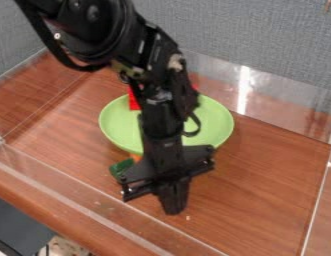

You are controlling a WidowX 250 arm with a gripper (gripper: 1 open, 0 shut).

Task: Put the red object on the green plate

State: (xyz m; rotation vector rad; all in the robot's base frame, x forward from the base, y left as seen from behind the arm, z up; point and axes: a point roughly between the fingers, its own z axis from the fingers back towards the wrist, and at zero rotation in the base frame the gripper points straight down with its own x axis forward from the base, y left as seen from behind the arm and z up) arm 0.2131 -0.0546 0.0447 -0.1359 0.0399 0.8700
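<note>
The green plate [208,125] sat on the wooden desk [61,110], and everything else is placed from it. The red object [132,101] showed as a small sliver at the plate's far left rim, mostly hidden behind the black arm [154,90], so whether it lay on the plate or just beside it could not be told. The gripper [173,205] pointed down at the desk just in front of the plate, jaws pressed together and empty. A small orange-and-green item [126,160] lay at the plate's near left edge.
</note>
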